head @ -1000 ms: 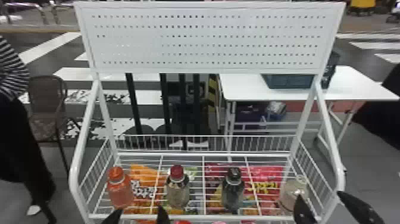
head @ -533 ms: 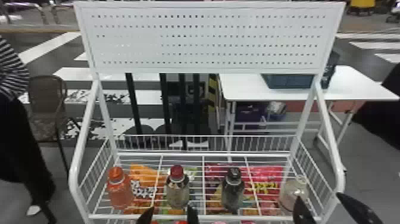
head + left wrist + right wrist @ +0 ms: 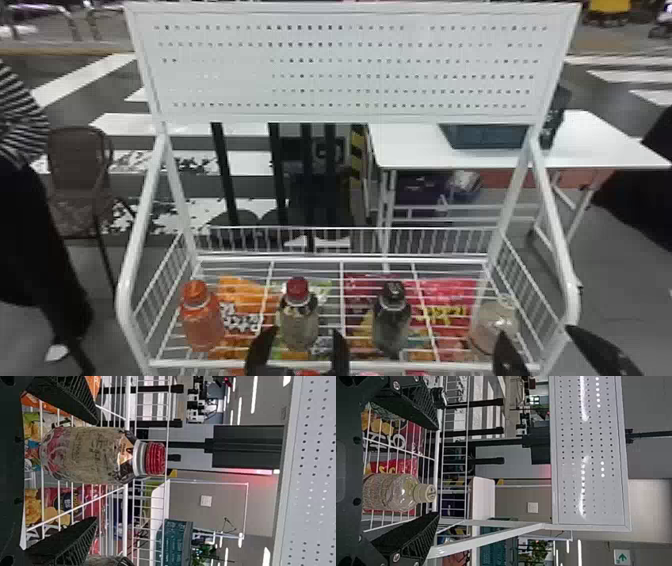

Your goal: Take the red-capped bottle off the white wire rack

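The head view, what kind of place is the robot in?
Perhaps an indoor hall set up as a mock shop: bottles stand on a wire rack, snack bags show through it, and white stripes like a crosswalk mark the floor behind.

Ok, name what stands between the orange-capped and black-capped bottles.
The red-capped bottle stands between the orange-capped bottle and the black-capped bottle in the head view.
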`<state>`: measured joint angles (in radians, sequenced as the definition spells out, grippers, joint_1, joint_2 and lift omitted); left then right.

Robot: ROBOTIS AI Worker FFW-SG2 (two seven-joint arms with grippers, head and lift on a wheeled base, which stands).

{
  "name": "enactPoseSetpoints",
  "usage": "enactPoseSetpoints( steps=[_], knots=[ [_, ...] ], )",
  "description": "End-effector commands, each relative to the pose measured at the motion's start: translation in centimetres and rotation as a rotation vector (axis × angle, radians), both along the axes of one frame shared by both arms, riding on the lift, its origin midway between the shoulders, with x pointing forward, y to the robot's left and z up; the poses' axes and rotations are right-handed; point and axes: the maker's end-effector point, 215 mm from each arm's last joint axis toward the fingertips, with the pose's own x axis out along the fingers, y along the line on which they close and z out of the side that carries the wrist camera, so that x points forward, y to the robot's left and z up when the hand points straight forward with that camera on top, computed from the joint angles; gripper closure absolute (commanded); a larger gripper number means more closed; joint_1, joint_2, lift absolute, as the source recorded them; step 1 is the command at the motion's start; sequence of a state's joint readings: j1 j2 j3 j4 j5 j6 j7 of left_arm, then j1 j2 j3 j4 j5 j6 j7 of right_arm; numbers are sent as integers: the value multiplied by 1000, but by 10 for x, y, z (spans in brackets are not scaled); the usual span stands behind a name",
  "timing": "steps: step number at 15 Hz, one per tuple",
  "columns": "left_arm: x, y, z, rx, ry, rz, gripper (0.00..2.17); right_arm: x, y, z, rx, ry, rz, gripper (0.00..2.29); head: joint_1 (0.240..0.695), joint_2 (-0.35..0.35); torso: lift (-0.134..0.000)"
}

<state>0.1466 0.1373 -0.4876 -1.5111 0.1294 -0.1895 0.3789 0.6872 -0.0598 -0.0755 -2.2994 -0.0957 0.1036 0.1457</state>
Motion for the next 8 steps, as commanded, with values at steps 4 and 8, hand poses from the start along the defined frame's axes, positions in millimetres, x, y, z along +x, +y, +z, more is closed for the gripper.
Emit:
enactPoseSetpoints(
  steps=[4,8],
  knots=[
    [36,26,-18,40,-10,50,-2,-4,-5,-5,-6,13,-5,124,499,0,0],
    [59,27,-11,14,-12,27,107,-10,-14,-9,-19,27,-18,124,499,0,0]
  ],
)
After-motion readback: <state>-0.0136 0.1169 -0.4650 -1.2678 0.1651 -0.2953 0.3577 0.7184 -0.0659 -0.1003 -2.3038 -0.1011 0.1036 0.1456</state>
